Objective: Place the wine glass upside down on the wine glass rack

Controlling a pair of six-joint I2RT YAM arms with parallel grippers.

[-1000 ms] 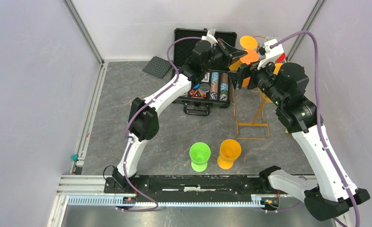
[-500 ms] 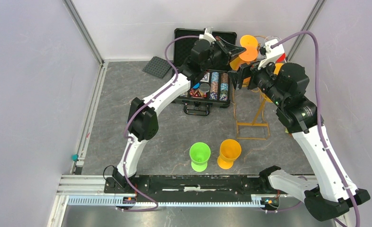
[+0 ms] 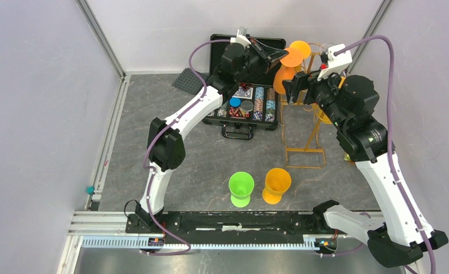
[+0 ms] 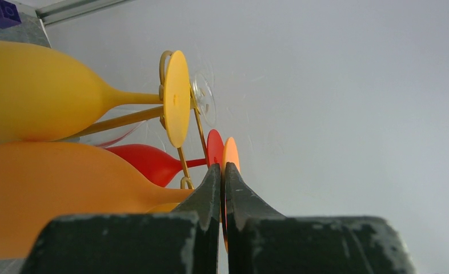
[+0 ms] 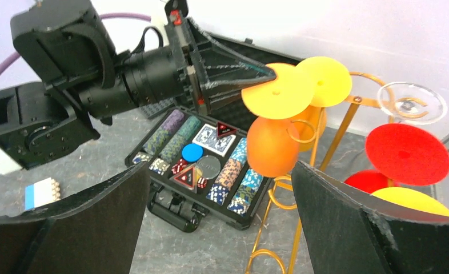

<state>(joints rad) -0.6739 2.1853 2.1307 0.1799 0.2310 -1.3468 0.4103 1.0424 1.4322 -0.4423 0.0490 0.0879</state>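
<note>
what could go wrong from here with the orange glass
The left gripper pinches the orange wine glass only by the edge of its foot, so the glass might swing or slip. Its foot sits close by the yellow glass already hanging and could knock it. The thin wire wine glass rack might tip if pushed.

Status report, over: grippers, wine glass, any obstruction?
Left gripper shut on orange wine glass foot. Right gripper open, empty. Glass inverted at rack top; yellow glass foot close beside.
</note>
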